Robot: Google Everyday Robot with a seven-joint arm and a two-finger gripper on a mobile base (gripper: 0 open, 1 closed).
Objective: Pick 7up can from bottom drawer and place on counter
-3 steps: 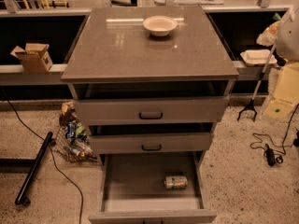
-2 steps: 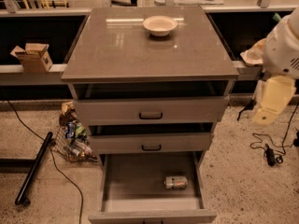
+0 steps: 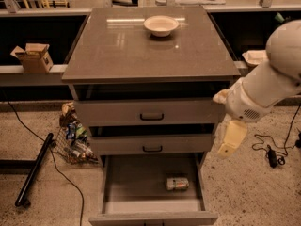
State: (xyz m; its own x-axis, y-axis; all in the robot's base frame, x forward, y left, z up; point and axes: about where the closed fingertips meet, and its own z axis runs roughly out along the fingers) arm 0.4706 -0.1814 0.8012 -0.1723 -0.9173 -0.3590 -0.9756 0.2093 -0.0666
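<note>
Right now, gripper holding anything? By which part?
Nothing. The gripper hangs above and right of the bottom drawer; the 7up can lies on its floor, untouched.

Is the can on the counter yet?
No, the can lies on its side in the open drawer, the counter holds only a bowl, and the hand hangs outside, right of the drawer.

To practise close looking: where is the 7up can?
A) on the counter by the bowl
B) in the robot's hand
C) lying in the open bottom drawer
C: the 7up can lies on the bottom drawer floor; the hand hangs above and to its right, not touching.
</note>
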